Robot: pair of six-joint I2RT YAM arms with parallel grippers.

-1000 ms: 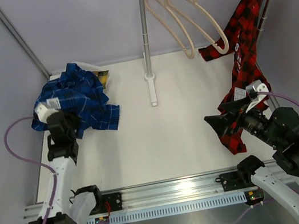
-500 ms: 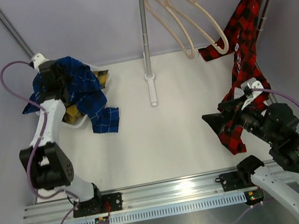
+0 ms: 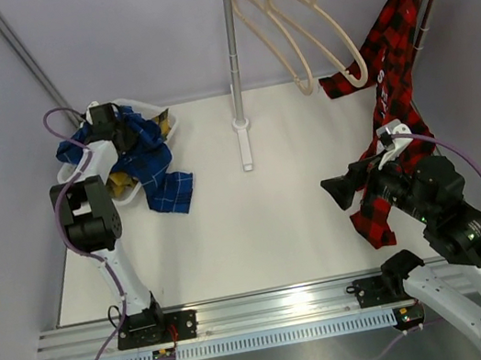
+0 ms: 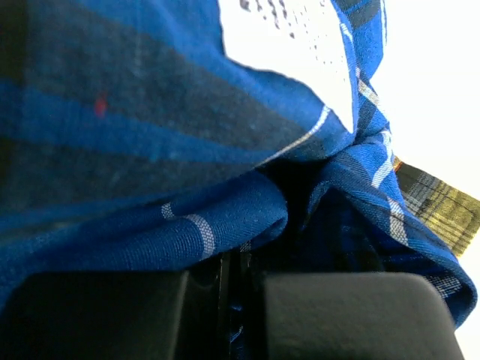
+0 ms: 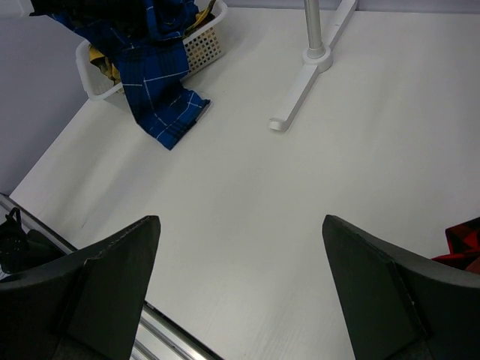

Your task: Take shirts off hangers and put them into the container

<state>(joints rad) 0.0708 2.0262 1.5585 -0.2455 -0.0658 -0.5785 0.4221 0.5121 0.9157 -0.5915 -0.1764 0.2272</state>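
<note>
Blue shirt (image 3: 138,156) now bunched over the container (image 3: 168,127), one tail over the near rim onto the desk (image 3: 267,222). Half a sec ago it hung further left. Left fingers (image 4: 112,315) pressed together, pinching blue cloth. Yellow shirt (image 3: 118,181) lies under it. Red shirt (image 3: 390,79) unmoved, hanging at far right of rack (image 3: 232,51). Right fingers (image 5: 105,285) spread wide, nothing btwn. Only left wrist cam shows the pinch + a white label (image 4: 300,45). Right wrist cam shows container's slotted wall.

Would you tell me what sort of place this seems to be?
Likely a robot lab bench: two arms on a metal rail, bare grey walls, a small clothes rack.
</note>
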